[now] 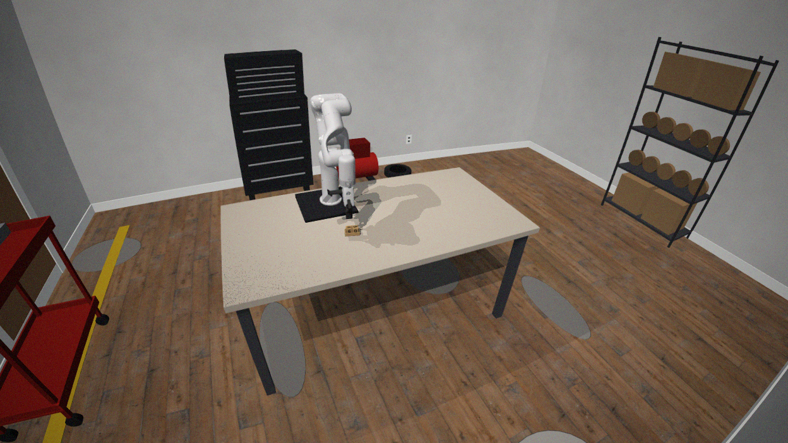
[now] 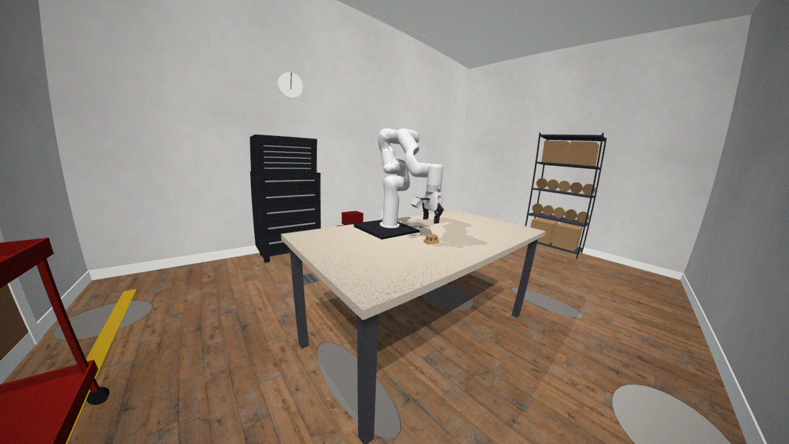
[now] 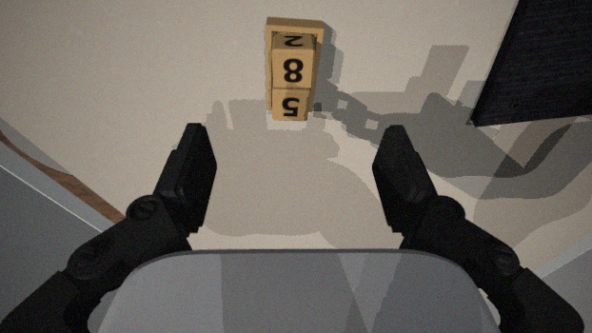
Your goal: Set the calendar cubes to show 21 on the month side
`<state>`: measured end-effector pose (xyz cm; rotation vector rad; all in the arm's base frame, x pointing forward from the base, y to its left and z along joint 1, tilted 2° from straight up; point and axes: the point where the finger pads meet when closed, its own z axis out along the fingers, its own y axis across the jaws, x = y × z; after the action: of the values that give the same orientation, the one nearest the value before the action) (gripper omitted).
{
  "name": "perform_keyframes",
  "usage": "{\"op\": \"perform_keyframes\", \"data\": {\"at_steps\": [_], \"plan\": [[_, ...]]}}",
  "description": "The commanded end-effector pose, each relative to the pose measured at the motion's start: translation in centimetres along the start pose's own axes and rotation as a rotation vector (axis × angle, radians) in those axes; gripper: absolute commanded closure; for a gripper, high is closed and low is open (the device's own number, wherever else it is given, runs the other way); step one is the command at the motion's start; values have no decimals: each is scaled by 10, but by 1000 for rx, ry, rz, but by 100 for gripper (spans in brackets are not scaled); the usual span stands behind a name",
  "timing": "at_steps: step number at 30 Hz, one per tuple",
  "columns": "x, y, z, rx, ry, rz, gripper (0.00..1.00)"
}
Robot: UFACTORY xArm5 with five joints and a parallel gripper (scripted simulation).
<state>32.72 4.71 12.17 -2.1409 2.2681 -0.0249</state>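
The wooden tray [image 1: 352, 235] [image 2: 432, 242] [image 3: 296, 23] sits on the table. Two wooden cubes stand side by side in it. In the wrist view the upper cube [image 3: 292, 70] has 8 on top and 2 on its end side; the lower cube [image 3: 290, 106] has 5 on top. Towards the top camera, their small faces look like 6 and 0, but are hard to read. The month's name cannot be read, and the tray's floor is hidden. My gripper [image 1: 348, 215] [image 2: 431, 219] [image 3: 295, 145] is open and empty, above the table and clear of the tray and cubes.
The black base plate [image 1: 309, 208] [image 2: 377, 230] [image 3: 547, 62] lies on the table [image 1: 275, 253] [image 2: 358, 265] near the tray, under the arm's base. A tool cabinet [image 1: 269, 126] and a shelf rack [image 1: 686, 143] stand beyond the table.
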Motion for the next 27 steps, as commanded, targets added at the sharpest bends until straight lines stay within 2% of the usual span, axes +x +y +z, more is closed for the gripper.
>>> {"op": "perform_keyframes", "data": {"at_steps": [1,10,23,27], "plan": [[0,-1,-1,3,-1,0,0],[0,-1,-9,3,-1,0,0],[0,-1,-58,3,-1,0,0],[0,-1,-64,3,-1,0,0]]}}
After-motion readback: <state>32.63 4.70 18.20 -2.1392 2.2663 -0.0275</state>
